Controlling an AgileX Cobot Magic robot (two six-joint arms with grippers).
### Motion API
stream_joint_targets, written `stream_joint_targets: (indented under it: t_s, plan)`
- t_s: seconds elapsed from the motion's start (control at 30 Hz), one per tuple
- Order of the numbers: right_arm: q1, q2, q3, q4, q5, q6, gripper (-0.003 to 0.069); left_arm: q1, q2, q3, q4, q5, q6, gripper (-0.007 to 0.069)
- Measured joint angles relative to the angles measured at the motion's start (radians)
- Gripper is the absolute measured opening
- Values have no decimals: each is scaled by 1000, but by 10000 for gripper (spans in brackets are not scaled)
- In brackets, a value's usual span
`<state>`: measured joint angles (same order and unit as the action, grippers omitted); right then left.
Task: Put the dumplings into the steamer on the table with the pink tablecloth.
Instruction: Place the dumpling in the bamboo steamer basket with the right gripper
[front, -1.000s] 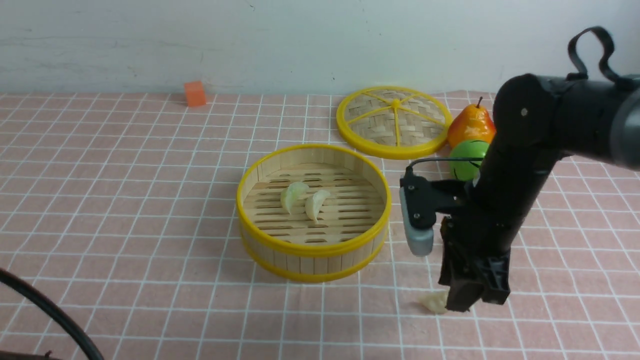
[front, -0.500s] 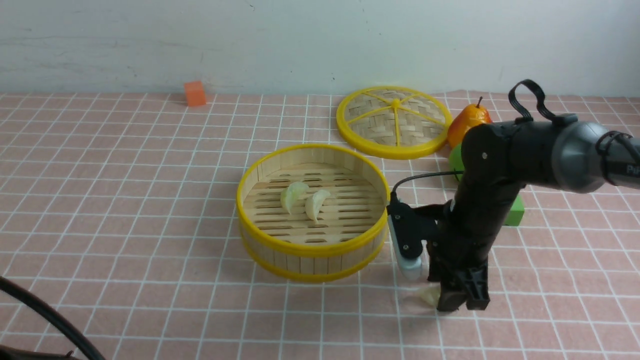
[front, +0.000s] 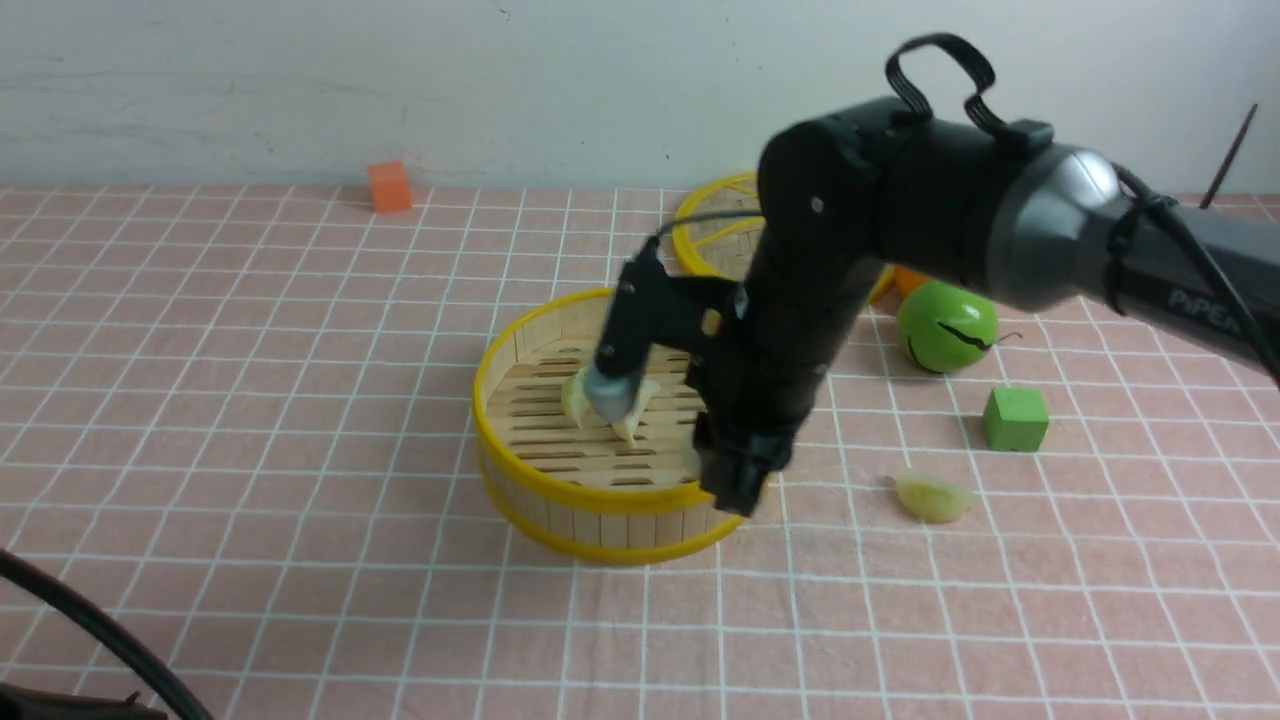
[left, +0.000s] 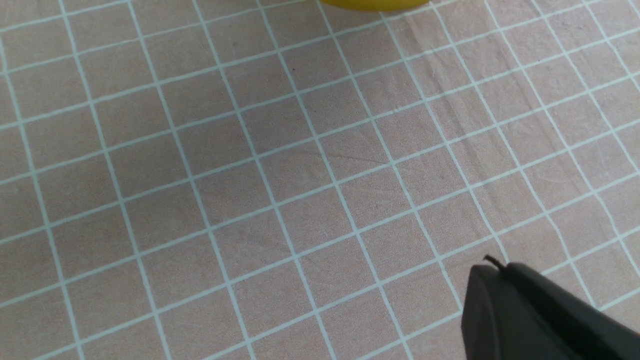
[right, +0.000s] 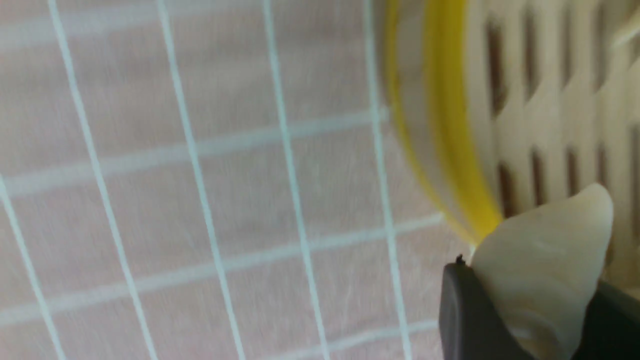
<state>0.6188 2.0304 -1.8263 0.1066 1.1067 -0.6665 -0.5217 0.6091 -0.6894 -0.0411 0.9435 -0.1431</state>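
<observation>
Transport is the step in hand: the right gripper (right: 537, 320) is pinching the held dumpling (right: 545, 250) between its two dark fingers, and the pale, waxy crescent bulges up out of the grip. In the front view that gripper (front: 735, 485) hangs right at the near-right edge of the steamer (front: 600, 497), so the load sits over the rim rather than over the middle.

By my read, the next move is a short push inward over the slatted floor, a small drop, then letting the fingers spread. The drop spot should stay clear of the two dumplings (front: 630, 422) already lying inside, partly hidden behind the wrist. A release this close to the yellow rim (right: 457, 150) could let a slick, rounded piece tip back out.

One last dumpling (front: 935, 497) lies on the pink tablecloth (front: 300, 400), near the green cube (front: 1015, 418) and well apart from the basket — that looks like the next pick.

The textures are easy to read: smooth plastic hoops, upright bamboo slats, slots cut through the floor, and soft, slightly wrinkled cloth with a white grid. The woven lid (front: 715, 235) lies flat behind the arm.

The left gripper (left: 500, 300) is pressed together and holds nothing, well above bare cloth.
</observation>
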Motion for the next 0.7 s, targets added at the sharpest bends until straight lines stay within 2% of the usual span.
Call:
stream_joint_targets:
  t_s: [0.13, 0.3, 0.63, 0.7]
  plan:
    - [22, 77, -155, 23, 13, 219, 192, 0, 0, 0, 0, 0, 0, -14]
    - [21, 198, -270, 35, 14, 352, 192, 0, 0, 0, 0, 0, 1, -14]
    - [21, 323, -300, 36, 2, 398, 195, 0, 0, 0, -1, 17, 1, -14]
    - [21, 324, -304, 37, -6, 398, 225, 0, 0, 0, -5, 20, 1, -14]
